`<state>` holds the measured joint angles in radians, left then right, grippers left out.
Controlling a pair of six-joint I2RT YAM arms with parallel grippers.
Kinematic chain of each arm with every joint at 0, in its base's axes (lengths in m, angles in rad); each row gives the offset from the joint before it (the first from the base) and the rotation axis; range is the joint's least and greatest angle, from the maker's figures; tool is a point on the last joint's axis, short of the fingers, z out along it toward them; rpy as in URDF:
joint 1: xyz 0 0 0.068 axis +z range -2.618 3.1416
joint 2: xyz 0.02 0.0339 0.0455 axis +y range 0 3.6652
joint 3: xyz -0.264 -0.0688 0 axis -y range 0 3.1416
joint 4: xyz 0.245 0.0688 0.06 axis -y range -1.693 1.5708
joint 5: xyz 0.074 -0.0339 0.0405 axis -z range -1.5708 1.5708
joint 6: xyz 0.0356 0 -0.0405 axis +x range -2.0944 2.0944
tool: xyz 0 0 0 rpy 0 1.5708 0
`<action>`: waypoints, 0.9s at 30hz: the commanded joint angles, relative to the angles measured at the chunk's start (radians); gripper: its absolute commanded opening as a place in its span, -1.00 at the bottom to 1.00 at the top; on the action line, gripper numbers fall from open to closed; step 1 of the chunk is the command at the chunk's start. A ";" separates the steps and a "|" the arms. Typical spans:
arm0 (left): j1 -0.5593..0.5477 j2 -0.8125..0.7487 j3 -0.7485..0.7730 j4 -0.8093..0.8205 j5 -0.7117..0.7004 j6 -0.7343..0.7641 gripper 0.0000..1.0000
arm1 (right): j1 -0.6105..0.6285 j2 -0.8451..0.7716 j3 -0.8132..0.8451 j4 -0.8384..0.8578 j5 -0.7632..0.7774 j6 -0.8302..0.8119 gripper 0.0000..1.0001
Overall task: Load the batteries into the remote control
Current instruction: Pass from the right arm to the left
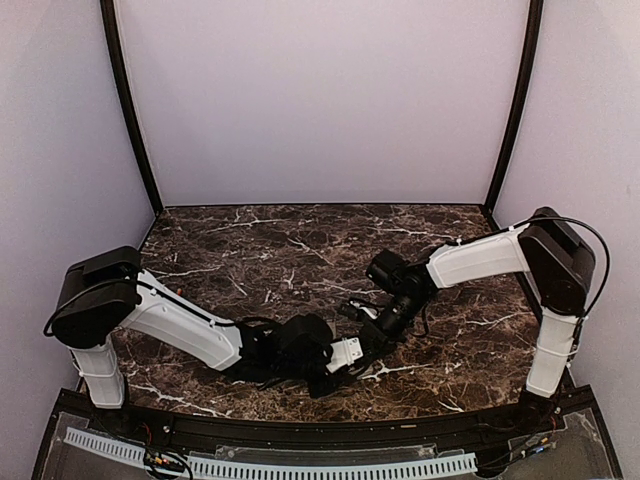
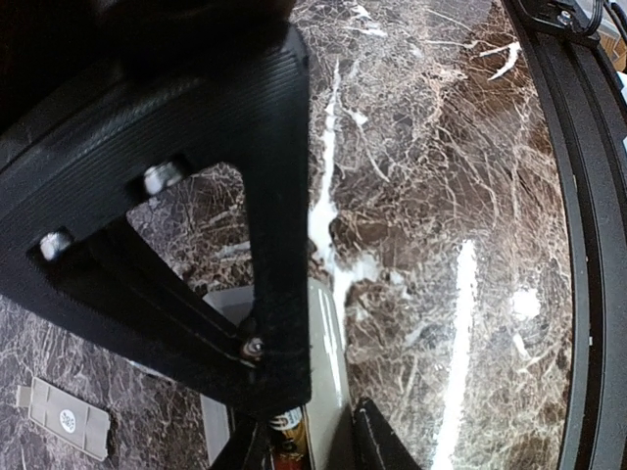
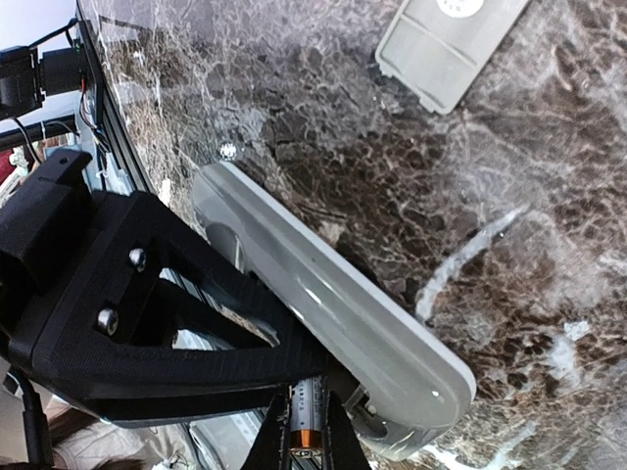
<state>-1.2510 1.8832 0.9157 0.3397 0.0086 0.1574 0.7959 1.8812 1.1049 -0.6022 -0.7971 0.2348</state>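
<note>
The right tool (image 3: 306, 448) is clenched on a battery (image 3: 306, 419), a silver cylinder with an orange band pinched between its fingertips, right at one end of the remote control (image 3: 333, 304); whether the battery sits in the compartment cannot be told. The left tool (image 2: 312, 450) has a fingertip on either side of the same pale grey remote control, but it cannot be told whether it is grasping it. The remote control is between the two tools, toward the near middle of the dark marbled desk (image 3: 509, 215). A grey ribbed cover (image 3: 446, 44) lies flat on the desk, apart from the remote control.
</note>
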 commanded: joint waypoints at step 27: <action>-0.001 0.003 0.014 -0.109 0.054 -0.006 -0.90 | -0.018 -0.043 0.038 -0.026 0.044 -0.015 -0.61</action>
<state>-1.2415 1.8797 0.9344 0.3351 0.0097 0.1505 0.7918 1.8725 1.1152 -0.6594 -0.7799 0.2218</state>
